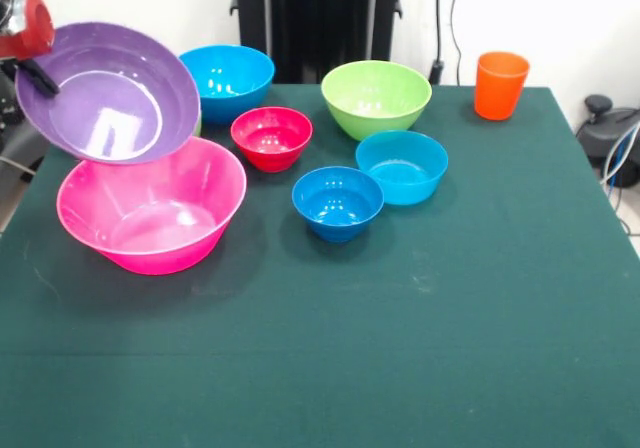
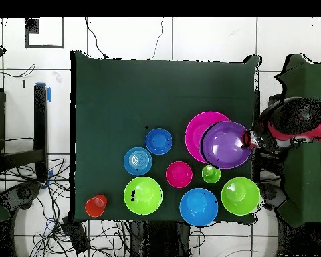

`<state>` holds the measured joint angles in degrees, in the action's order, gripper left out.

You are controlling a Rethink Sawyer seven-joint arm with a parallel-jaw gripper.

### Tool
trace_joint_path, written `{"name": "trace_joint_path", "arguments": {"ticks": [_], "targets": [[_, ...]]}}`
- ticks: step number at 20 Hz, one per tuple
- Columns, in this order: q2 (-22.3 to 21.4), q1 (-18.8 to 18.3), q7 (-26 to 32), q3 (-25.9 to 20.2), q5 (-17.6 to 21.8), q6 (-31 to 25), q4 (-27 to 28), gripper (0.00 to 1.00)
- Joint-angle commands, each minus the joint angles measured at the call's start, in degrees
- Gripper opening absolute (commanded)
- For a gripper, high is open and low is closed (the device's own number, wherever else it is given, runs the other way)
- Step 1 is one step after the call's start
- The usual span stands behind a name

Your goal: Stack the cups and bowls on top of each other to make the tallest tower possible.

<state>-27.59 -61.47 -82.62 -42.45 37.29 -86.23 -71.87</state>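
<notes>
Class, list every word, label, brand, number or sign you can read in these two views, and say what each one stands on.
None: no readable text shows in either view. The bowls, for example the purple bowl and pink bowl, the orange cup and the green tablecloth are plain and unmarked.

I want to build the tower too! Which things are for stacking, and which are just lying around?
For stacking: pink bowl, purple bowl in the gripper, large blue bowl, red bowl, green bowl, second green bowl, teal bowl, small blue bowl, orange cup, green cup.
Lying about: cables by the table.
</notes>
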Motion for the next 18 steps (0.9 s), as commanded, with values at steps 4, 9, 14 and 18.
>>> {"name": "trace_joint_path", "arguments": {"ticks": [4,9,14,18], "targets": [[-0.67,-0.19,8.27,1.74,1.69,9.79,-11.01,0.0],[0.63,-0.17,7.36,1.8,1.49,12.44,-11.56,0.0],[2.04,0.24,7.71,1.98,1.35,13.02,-10.53,0.0],[2.27,0.61,8.33,1.97,1.1,12.51,-9.62,0.0]]}}
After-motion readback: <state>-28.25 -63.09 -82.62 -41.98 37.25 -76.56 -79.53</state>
